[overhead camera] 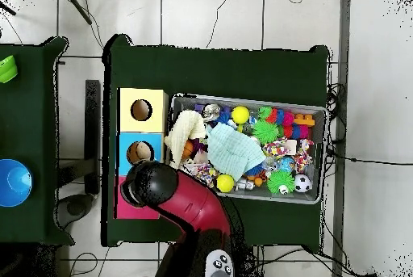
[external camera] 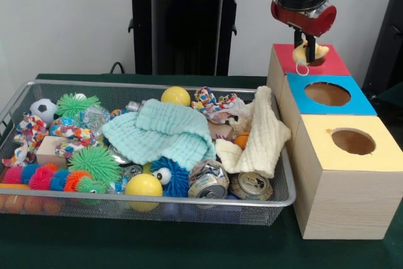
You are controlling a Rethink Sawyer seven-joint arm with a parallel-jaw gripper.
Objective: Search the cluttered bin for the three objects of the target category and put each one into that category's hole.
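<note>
Dark green table (external camera: 75,250) against a plain pale wall, with a wire mesh bin (external camera: 277,201) crammed with stuff: a mint cloth (external camera: 165,131), a cream towel (external camera: 263,135), yellow balls (external camera: 143,185), spiky green toys, crushed cans (external camera: 250,185) and a little soccer ball (external camera: 43,109). Right beside it sit three wooden boxes in a row, topped yellow (external camera: 352,143), blue (external camera: 327,94) and red (external camera: 334,64), each with a round hole. The gripper (external camera: 303,51) hangs right over the red box's hole with its fingers clamped on a small yellow rubber duck (external camera: 308,51).
</note>
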